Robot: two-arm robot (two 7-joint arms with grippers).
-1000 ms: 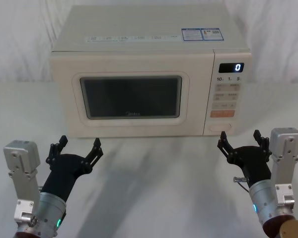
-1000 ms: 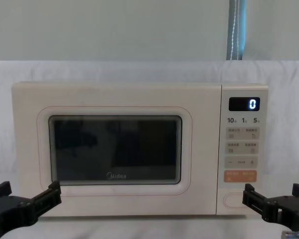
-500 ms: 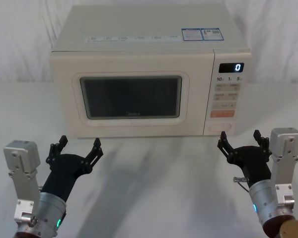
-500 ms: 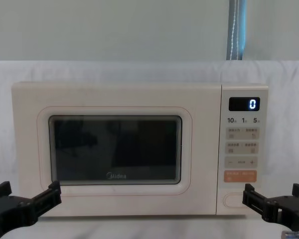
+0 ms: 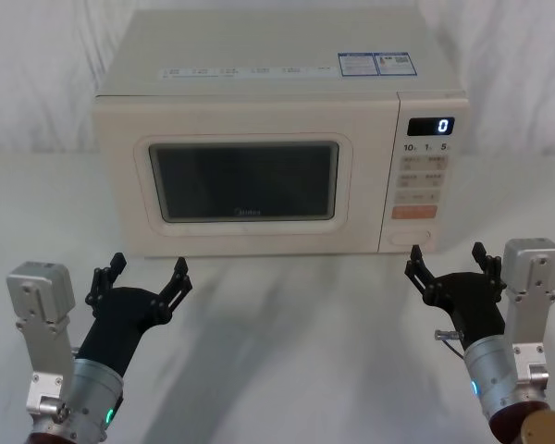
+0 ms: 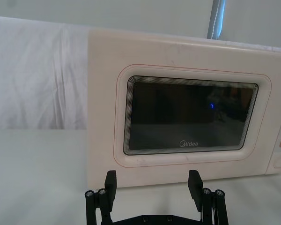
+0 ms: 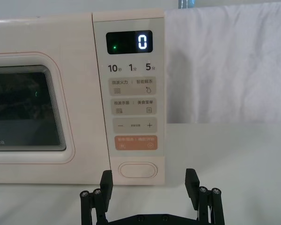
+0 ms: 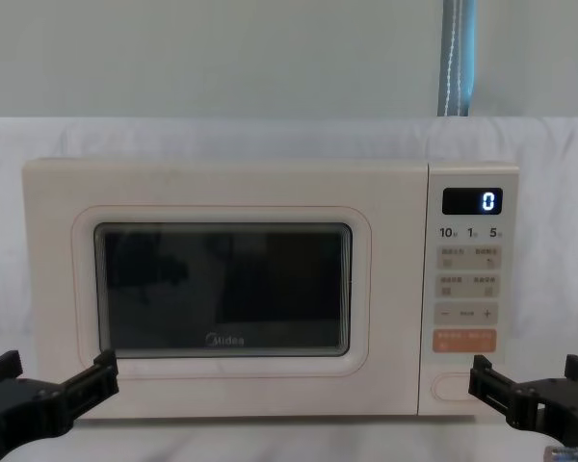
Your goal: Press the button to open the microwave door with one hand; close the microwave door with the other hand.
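The microwave door [image 5: 245, 180] is shut flush with the oven front, and the button [image 7: 138, 169] sits at the foot of the control panel [image 7: 130, 93], under the orange key [image 7: 136, 142]; the right wrist view shows it plainly just ahead of the right gripper [image 7: 149, 183], while the left wrist view faces the door's dark window [image 6: 189, 116] with its logo. From the head, both grippers hover above the white table [image 5: 296, 324] just in front of the oven, touching nothing. The left gripper [image 5: 137, 277] is before the door's lower left corner, fingers spread and empty, and the right one is before the panel, likewise spread and empty.
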